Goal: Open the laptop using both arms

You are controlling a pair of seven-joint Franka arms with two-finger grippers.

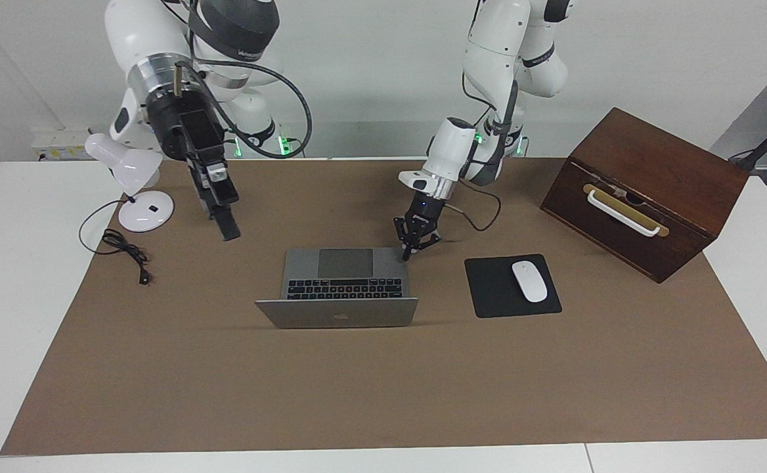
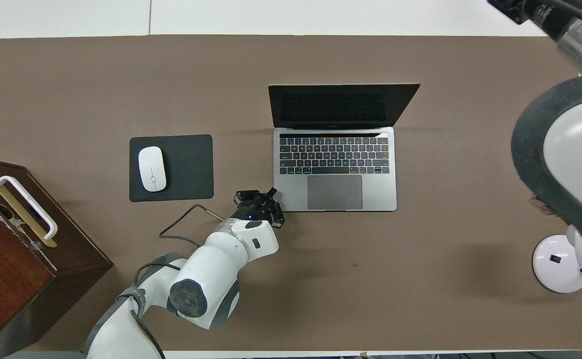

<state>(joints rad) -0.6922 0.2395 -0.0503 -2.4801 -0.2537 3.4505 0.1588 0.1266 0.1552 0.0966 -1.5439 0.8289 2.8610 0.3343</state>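
The silver-grey laptop (image 1: 344, 289) stands open in the middle of the brown mat, its lid upright and its keyboard (image 2: 334, 154) and trackpad showing. My left gripper (image 1: 417, 247) is down at the base's corner nearest the robots, toward the left arm's end. Its fingers are spread and one fingertip (image 1: 407, 255) rests at that corner; it also shows in the overhead view (image 2: 263, 202). My right gripper (image 1: 226, 226) is raised in the air, clear of the laptop, over the mat between the lamp and the laptop. It holds nothing.
A black mouse pad (image 1: 488, 292) with a white mouse (image 1: 529, 280) lies beside the laptop toward the left arm's end. A brown wooden box (image 1: 646, 190) with a white handle stands past it. A white desk lamp (image 1: 135, 177) and its cable (image 1: 124, 249) are at the right arm's end.
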